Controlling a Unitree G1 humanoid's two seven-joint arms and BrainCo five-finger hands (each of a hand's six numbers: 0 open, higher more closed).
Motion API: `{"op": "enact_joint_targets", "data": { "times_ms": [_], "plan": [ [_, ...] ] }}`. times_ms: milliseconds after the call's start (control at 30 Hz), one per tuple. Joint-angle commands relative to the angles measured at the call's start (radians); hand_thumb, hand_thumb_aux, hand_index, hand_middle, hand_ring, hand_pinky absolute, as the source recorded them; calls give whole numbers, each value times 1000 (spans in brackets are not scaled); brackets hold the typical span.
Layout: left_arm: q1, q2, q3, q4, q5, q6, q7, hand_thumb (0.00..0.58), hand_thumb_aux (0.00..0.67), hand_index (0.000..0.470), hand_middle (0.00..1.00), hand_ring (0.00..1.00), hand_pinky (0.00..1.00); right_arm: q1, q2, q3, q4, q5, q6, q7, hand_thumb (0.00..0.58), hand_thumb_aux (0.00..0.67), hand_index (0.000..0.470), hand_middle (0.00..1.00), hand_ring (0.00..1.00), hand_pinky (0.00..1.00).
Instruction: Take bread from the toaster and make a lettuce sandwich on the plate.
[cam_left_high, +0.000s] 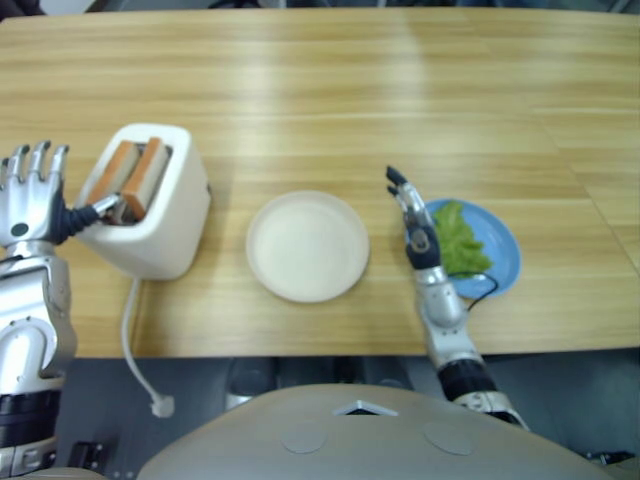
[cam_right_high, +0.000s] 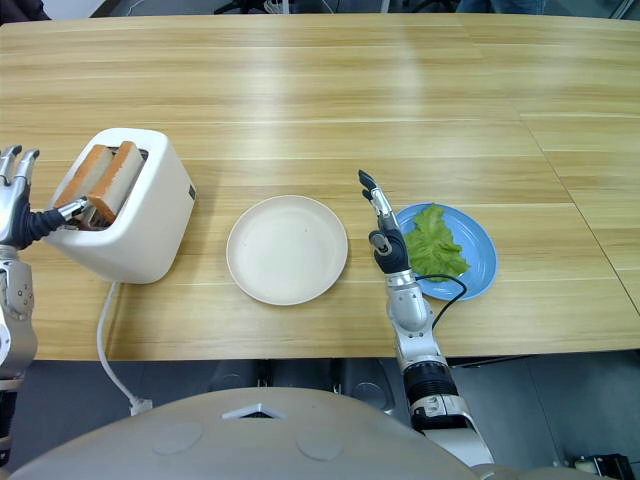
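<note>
My left hand (cam_left_high: 28, 200) upright just left of toaster (cam_left_high: 165, 230), fingers spread, gripping nothing; thumb stretched to slot edge, contact with bread (cam_left_high: 135, 172) I cannot confirm. Two slices stand in toaster slots. My right hand (cam_left_high: 418, 225) held edge-on, fingers straight and close together, empty, between cream plate (cam_left_high: 307, 245) and blue dish (cam_left_high: 505, 250), over dish's left rim. Lettuce (cam_left_high: 462, 240) lies on blue dish. Toaster cord (cam_left_high: 126, 330) trails off front edge of wooden table (cam_left_high: 350, 100).
</note>
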Motion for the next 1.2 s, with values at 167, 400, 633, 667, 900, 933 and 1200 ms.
{"op": "enact_joint_targets", "data": {
  "times_ms": [167, 400, 633, 667, 900, 933, 1200],
  "plan": [
    [7, -2, -47, 68, -13, -7, -12, 18, 11, 7, 0, 0, 0, 5, -3, -4, 11, 13, 9, 10, 0, 0, 0, 0, 0, 0],
    [9, 2, -55, 71, -27, -9, -4, 553, 525, 361, 0, 0, 0, 6, -3, -3, 11, 15, 9, 14, 0, 0, 0, 0, 0, 0],
    [-10, -3, -56, 41, -42, -29, 31, 580, 670, 460, 0, 0, 0, 3, -3, -3, 16, 13, 10, 15, 0, 0, 0, 0, 0, 0],
    [-13, -4, -57, 40, -42, -30, 36, 580, 670, 460, 0, 0, 0, 2, -3, -3, 18, 12, 9, 14, 0, 0, 0, 0, 0, 0],
    [-28, -8, -53, 30, -59, -50, 81, 580, 670, 460, 0, 0, 0, -3, -2, -3, 27, 9, 7, 12, 0, 0, 0, 0, 0, 0],
    [-29, -8, -51, 29, -63, -56, 92, 580, 670, 460, 0, 0, 0, -4, -2, -3, 28, 9, 7, 12, 0, 0, 0, 0, 0, 0],
    [-57, -36, 5, 12, -225, -160, 154, 580, 670, 460, 1000, 1000, 1000, -11, 0, -3, 37, 8, 1, 10, 0, 0, 0, 0, 0, 0]
  ]
}}
